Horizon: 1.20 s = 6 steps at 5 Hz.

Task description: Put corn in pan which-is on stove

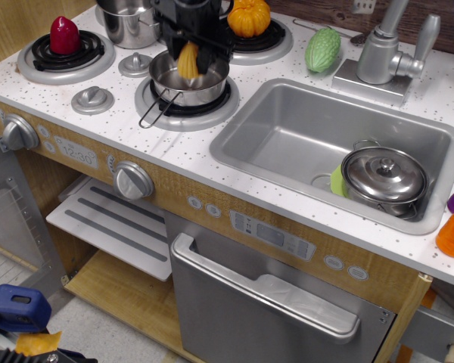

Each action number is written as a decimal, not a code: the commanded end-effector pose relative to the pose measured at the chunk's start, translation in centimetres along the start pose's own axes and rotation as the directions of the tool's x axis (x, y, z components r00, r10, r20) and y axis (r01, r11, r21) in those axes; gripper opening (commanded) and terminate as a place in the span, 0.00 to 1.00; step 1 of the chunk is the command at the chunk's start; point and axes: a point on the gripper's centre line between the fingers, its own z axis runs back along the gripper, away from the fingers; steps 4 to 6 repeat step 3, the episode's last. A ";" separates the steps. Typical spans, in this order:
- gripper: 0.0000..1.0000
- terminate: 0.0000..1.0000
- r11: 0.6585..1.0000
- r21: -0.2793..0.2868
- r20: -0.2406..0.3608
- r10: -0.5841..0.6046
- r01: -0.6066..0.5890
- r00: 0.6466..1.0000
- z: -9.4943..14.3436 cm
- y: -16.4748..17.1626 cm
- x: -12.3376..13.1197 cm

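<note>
Your gripper [189,54] is clamped on the corn [188,62], fingers pinching it from both sides, tip pointing down. The cob hangs right inside the mouth of the pan [188,83], though you can't tell if it's touching the bottom. The pan sits on the front burner of the stove [136,144], with its wire handle pointing toward the front-left. An orange pumpkin [249,17] sits on the burner behind.

The stove [174,147] carries the pan [189,85] and pumpkin.
</note>
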 end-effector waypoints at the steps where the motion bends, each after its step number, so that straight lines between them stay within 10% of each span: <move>1: 1.00 0.00 1.000 0.011 0.068 -0.002 0.001 0.998 1.3 1.2 2.1; 2: 1.00 0.00 1.000 0.011 0.068 -0.002 0.001 0.998 1.3 1.2 2.1; 3: 1.00 1.00 1.000 0.011 0.068 -0.002 0.001 0.998 1.3 1.2 2.1; 6: 1.00 1.00 1.000 0.011 0.068 -0.002 0.001 0.998 1.3 1.2 2.1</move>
